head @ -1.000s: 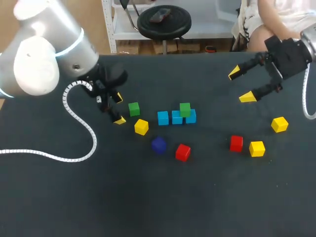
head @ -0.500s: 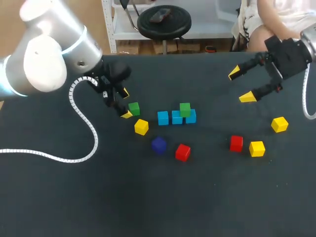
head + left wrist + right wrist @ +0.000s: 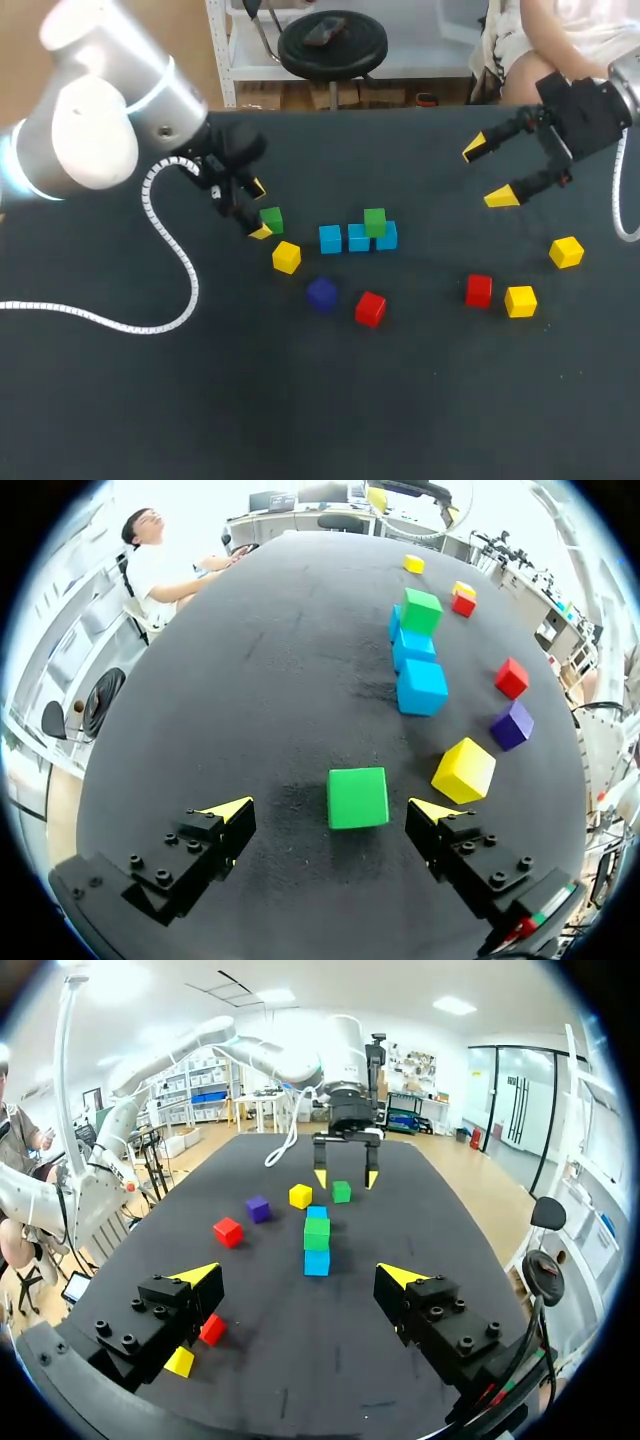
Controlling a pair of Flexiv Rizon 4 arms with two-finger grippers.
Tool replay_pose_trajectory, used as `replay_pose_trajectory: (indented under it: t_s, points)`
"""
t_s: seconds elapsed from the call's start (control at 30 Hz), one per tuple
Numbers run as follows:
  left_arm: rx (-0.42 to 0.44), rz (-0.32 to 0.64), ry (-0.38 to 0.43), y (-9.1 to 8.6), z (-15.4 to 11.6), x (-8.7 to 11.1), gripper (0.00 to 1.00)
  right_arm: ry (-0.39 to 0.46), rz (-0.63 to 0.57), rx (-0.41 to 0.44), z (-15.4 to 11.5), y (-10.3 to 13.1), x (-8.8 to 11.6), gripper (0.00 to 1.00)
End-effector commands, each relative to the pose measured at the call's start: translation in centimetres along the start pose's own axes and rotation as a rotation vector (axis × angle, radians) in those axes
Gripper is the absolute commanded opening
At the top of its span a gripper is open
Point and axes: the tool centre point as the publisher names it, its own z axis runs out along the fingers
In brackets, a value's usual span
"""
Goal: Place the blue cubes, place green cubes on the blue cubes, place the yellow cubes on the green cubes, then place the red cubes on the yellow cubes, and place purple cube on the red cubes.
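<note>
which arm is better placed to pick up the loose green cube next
Left. The loose green cube lies between the open fingers of the left gripper, not yet gripped. The right gripper hangs open far off, beyond the blue cubes.

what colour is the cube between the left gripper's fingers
A green cube, clearest in the left wrist view.

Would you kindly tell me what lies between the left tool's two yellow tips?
A green cube lies between the open fingers of the left tool, touching neither; the left wrist view shows this clearly.
</note>
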Motion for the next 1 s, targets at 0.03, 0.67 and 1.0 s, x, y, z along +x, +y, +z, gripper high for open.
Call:
replay_pose_trajectory:
  t_s: [0.03,0.67,1.0]
  points:
    - [0.017,0.004,0.004,0.93,0.64,-0.43,1.00,-0.001,-0.001,0.001,0.01,0.03,0.00,1.00]
    - [0.018,-0.010,0.006,1.20,0.87,0.08,1.00,-0.001,-0.001,0.001,0.01,0.03,0.00,1.00]
    - [0.022,-0.009,-0.026,1.27,1.35,0.27,0.98,-0.001,-0.001,0.001,0.01,0.03,0.00,1.00]
